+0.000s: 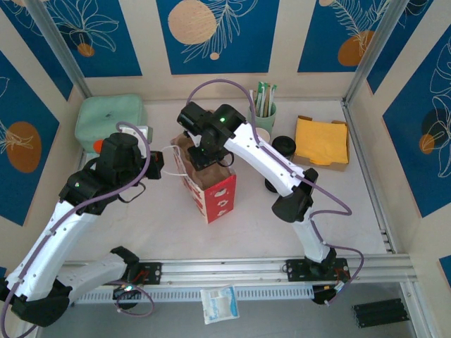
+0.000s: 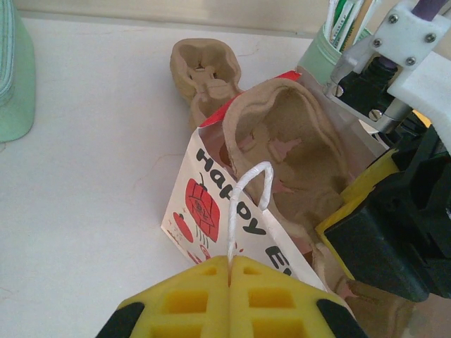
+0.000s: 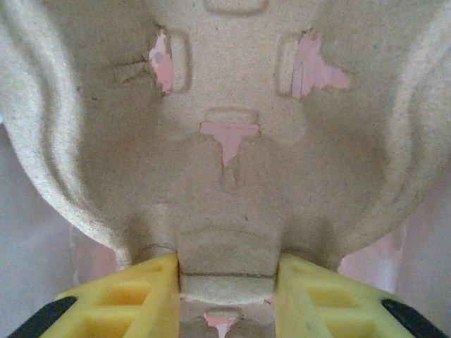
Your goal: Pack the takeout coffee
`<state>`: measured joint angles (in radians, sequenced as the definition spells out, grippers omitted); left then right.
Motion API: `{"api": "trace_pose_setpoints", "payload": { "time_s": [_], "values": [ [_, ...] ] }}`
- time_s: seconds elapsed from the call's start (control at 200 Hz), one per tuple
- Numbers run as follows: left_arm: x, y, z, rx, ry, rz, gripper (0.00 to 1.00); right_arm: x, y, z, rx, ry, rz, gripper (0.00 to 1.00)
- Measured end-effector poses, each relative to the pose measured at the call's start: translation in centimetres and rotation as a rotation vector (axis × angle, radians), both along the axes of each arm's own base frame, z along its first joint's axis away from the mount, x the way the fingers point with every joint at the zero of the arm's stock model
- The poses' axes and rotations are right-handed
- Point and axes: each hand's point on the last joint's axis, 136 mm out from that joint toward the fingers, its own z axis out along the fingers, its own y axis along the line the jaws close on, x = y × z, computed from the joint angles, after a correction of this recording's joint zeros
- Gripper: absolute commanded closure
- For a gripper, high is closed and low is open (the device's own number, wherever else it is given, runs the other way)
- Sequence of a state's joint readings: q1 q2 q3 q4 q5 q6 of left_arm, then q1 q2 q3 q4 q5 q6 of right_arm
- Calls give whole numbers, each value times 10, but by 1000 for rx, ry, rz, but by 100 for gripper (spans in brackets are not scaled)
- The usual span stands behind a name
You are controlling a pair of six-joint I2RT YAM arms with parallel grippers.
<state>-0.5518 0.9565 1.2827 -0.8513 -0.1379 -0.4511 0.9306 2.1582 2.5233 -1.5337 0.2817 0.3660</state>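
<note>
Right fingers (image 3: 116, 303) pinch carrier's narrow middle at open bag (image 2: 204, 204) mouth.

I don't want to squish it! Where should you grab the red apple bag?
Grab the white loop handle at the top edge of the paper bag, coming from its left side. The loop sticks out clear of the thin paper walls, and the left gripper is shut on it. The pulp cup tray sits in the mouth, so don't reach in from above.
</note>
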Motion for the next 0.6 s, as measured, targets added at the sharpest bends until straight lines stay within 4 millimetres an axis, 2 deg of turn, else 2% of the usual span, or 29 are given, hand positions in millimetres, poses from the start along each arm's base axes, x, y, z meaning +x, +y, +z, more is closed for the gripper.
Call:
{"api": "trace_pose_setpoints", "payload": {
  "time_s": [0.27,0.6],
  "values": [
    [0,0,0,-4,2,3,100,-6,-2,-18,-50,37,8,65],
    [0,0,0,-4,2,3,100,-8,-3,-22,-60,45,10,65]
  ]
}}
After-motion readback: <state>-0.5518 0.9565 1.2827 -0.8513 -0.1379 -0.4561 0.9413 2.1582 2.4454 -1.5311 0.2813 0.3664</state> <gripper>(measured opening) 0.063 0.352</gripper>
